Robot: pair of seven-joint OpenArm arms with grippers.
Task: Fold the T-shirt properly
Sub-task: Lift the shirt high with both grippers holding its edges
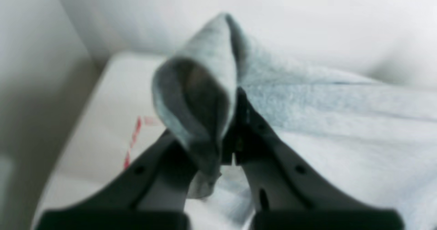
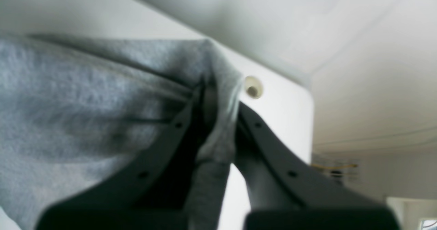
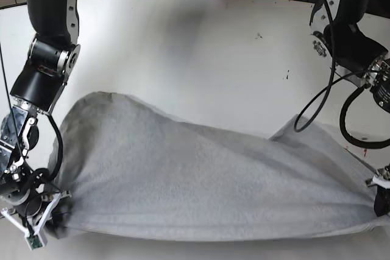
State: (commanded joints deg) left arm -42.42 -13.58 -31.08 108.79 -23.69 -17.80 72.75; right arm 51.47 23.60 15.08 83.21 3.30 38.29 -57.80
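The light grey T-shirt (image 3: pixel 201 181) lies stretched across the near part of the white table (image 3: pixel 201 59), plain side up, no lettering showing. Both its near corners are pinched. In the base view my right gripper (image 3: pixel 52 214) holds the corner at the lower left and my left gripper (image 3: pixel 381 202) holds the corner at the lower right edge. In the left wrist view the left gripper (image 1: pixel 235 103) is shut on a folded lip of the T-shirt (image 1: pixel 341 120). The right wrist view shows the right gripper (image 2: pixel 218 100) shut on a bunched edge of the T-shirt (image 2: pixel 85 103).
A red mark (image 1: pixel 133 141) sits on the table near the left gripper. A small round hole (image 2: pixel 253 87) lies by the table corner next to the right gripper. Black cables (image 3: pixel 317 108) loop off the arm on the right, and more wiring runs along the far edge.
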